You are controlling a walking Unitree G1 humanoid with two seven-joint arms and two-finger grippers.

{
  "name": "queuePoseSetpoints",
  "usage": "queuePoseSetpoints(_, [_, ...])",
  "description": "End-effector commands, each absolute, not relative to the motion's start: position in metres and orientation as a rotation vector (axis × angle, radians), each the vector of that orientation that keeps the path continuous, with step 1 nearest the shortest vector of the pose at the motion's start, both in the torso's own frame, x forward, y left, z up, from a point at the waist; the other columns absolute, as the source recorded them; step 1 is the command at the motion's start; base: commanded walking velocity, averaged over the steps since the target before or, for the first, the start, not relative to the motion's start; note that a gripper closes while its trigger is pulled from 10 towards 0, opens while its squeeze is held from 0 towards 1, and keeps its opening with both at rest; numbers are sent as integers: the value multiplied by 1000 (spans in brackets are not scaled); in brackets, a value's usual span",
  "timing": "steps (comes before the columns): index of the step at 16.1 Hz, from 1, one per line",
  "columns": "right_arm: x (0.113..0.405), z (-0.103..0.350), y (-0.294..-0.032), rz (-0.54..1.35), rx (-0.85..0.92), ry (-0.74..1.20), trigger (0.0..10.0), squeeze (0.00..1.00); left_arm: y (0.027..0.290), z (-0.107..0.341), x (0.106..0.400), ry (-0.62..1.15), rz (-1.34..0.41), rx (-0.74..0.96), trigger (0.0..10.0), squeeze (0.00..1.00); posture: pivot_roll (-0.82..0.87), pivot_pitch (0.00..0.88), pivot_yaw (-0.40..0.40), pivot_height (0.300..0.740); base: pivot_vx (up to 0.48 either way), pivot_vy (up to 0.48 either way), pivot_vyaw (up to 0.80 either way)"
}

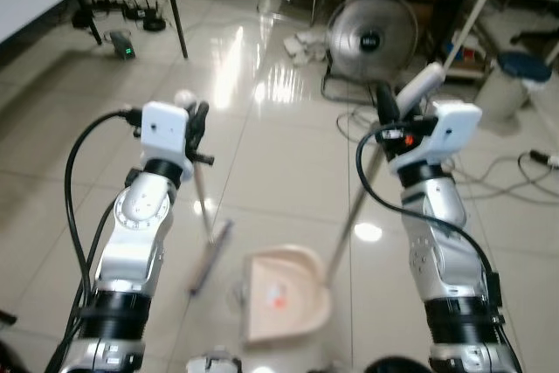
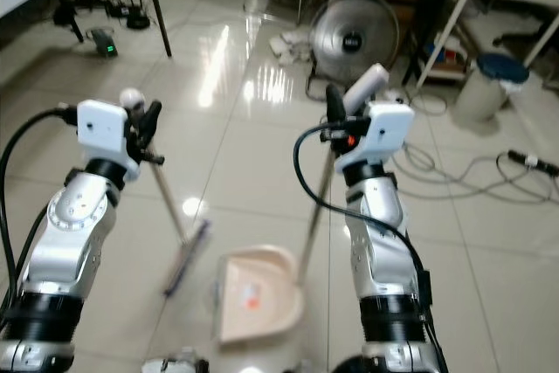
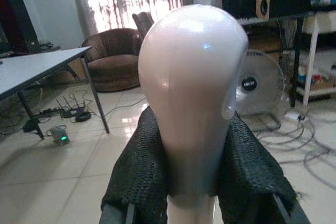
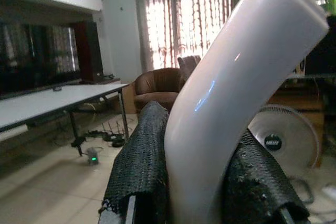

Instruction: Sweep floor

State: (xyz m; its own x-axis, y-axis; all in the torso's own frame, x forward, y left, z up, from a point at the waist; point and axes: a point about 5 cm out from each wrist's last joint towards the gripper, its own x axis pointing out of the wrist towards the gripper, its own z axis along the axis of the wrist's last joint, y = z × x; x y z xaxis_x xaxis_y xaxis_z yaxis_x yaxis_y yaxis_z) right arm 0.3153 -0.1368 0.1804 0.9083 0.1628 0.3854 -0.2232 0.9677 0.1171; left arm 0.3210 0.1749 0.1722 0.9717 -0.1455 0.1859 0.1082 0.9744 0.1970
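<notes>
Left pincer (image 3: 191,182) grips broom (image 1: 203,216).

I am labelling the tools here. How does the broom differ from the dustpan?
The broom has a narrow dark head, while the dustpan has a wide cream scoop. The broom's handle ends in a round knob, held by the left claw; the dustpan's ends in a bent, flattened grip, held by the right claw. Both have long handles and reach the floor.

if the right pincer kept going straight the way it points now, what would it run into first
Probably the curtained window. The right pincer, shut on the dustpan handle, points across the room, with the fan off to the right of that line and below it; the brown armchair sits farther back, also below it. Depth is uncertain.
</notes>
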Motion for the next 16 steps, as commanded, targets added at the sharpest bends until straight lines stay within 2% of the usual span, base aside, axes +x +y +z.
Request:
queuePoseSetpoints(1, [316, 190, -131, 208, 197, -427, 10000, 0, 179, 181, 322, -244, -122, 221, 10000, 0, 132, 92, -53, 740, 0, 0, 0])
queuePoseSetpoints(10, [313, 190, -147, 114, 159, -493, 10000, 0, 173, 174, 324, -218, -162, 246, 10000, 0, 139, 106, -24, 740, 0, 0, 0])
queuePoseSetpoints(16, [325, 172, -158, 75, 20, -460, 10000, 0, 148, 161, 333, -220, -266, 275, 10000, 0, 166, 217, 10, 740, 0, 0, 0])
